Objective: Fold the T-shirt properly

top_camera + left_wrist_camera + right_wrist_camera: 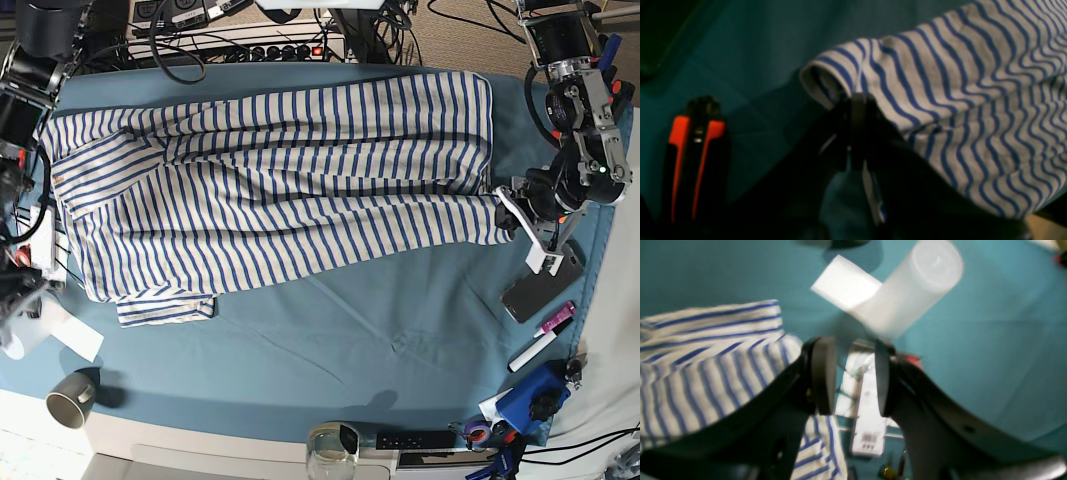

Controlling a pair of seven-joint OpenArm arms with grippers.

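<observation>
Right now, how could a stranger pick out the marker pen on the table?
Find the blue tablecloth, then its edge below the left end effector. Beside the grey phone lies the marker: a slim white stick with a pink cap, unlike the flat phone.

No word, brand or number can be read in any view. In the right wrist view, a small barcode is printed on the lower end of a flat white device (868, 413), with small round marks under it, but its bars and any characters are too blurred to be made out. On the striped T-shirt (280, 190) no label or print is seen.
</observation>
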